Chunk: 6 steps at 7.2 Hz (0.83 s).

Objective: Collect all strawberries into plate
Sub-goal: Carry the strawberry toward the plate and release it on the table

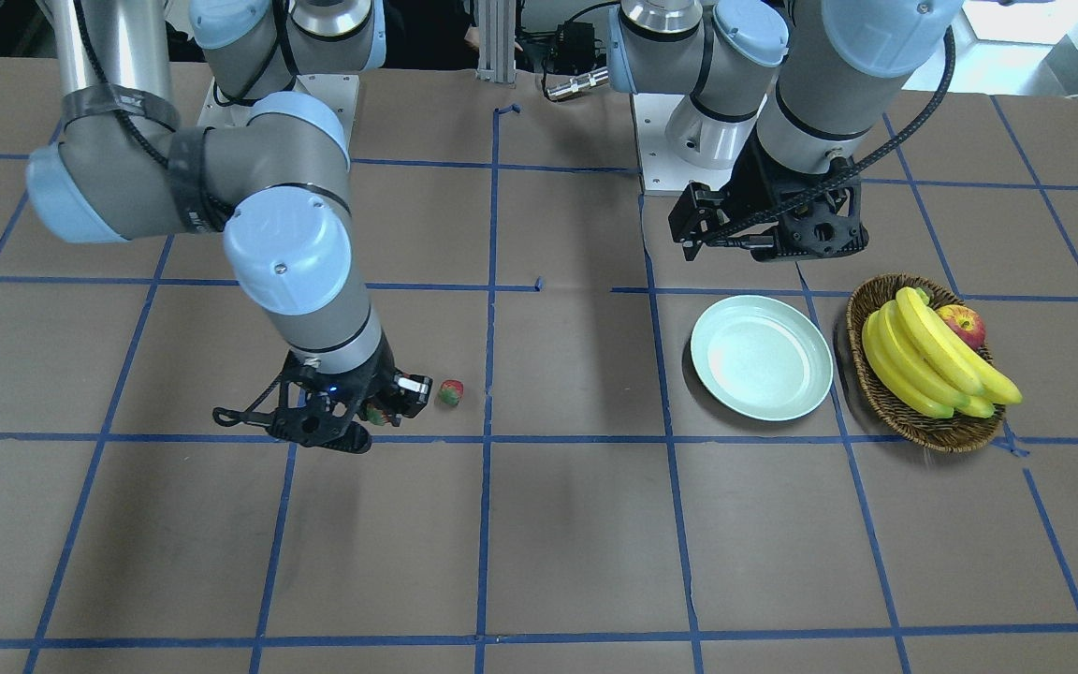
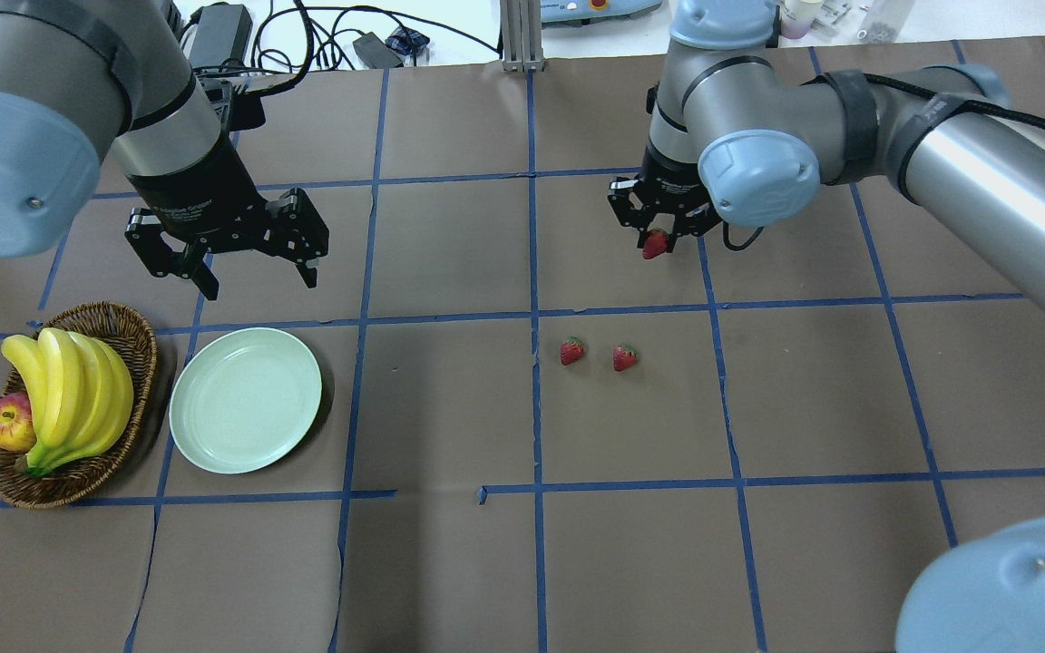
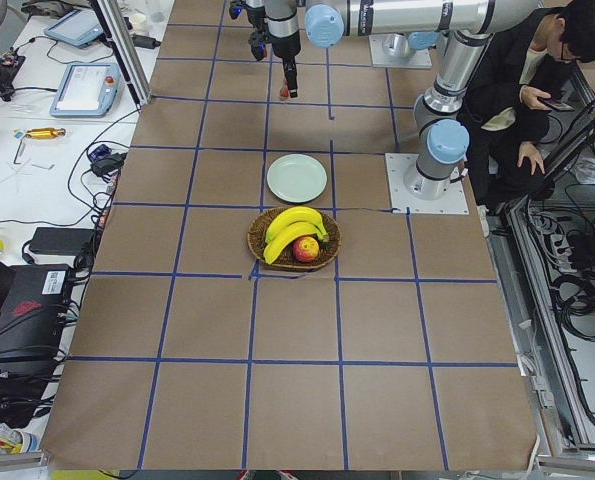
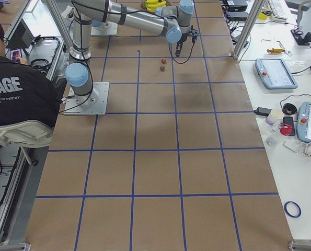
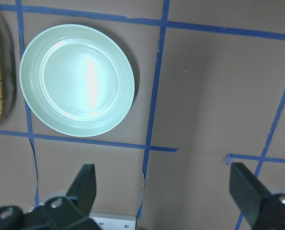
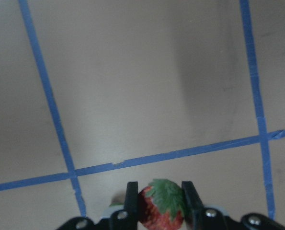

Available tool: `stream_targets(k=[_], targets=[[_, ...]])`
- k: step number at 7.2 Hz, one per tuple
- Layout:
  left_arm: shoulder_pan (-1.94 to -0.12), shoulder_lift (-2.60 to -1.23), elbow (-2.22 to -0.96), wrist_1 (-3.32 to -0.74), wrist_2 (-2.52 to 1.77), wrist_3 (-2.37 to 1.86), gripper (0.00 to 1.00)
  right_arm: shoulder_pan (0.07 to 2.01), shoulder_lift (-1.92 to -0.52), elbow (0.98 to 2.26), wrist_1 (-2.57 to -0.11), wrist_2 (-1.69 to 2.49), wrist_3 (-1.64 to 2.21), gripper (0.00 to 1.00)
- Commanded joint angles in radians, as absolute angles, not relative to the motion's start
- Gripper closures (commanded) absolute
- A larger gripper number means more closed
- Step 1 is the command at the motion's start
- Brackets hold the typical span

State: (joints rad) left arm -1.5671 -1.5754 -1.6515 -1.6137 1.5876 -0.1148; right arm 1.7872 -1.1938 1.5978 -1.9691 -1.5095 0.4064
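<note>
The right claw (image 6: 160, 191) is pinching one strawberry (image 6: 156, 218) tight above the table, a second strawberry (image 2: 572, 351) and a third strawberry (image 2: 625, 357) are lying well apart from the plate (image 2: 246, 399), and the left claw (image 2: 261, 287) is hanging wide open and empty near it, so I think the carrying should be going slowly, letting go only over the plate.

Only legible txt: "RAGE" on operator's black shirt (image 4: 20, 99), exterior right view.
</note>
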Motion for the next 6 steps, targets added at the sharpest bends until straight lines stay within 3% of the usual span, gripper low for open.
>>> stream_targets(k=[1,6], targets=[[-1.563,-1.572,-1.646,-1.614,1.589,-0.112,0.0,1.873,-1.171,1.597,-1.973,-1.459,0.44,1.0],[-1.568,-1.572,-1.658,-1.615,1.586,-0.113,0.0,1.965,-1.022,1.608,-2.063,-1.345,0.437,1.0]])
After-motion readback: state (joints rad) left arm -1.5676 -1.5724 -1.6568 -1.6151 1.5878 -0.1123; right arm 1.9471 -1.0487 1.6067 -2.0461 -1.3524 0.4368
